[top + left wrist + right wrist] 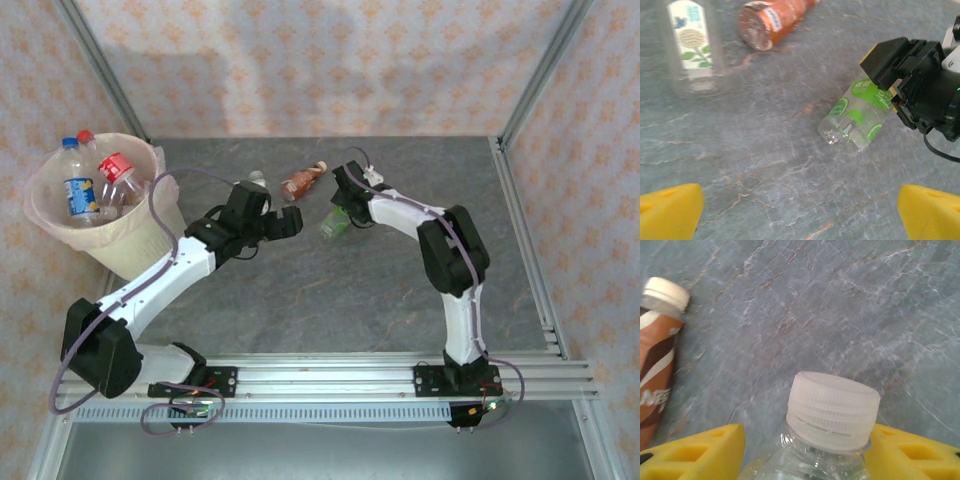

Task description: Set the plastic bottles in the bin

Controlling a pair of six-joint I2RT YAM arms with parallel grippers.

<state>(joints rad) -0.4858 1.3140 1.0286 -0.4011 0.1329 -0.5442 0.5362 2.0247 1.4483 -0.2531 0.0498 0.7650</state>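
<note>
Right jaws astride green-labelled bottle [856, 119]

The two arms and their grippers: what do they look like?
Both the left arm and the right arm have white links and black joint housings. A thin purplish cable runs along each. The left gripper and right gripper have black bodies and bright yellow fingers.
</note>
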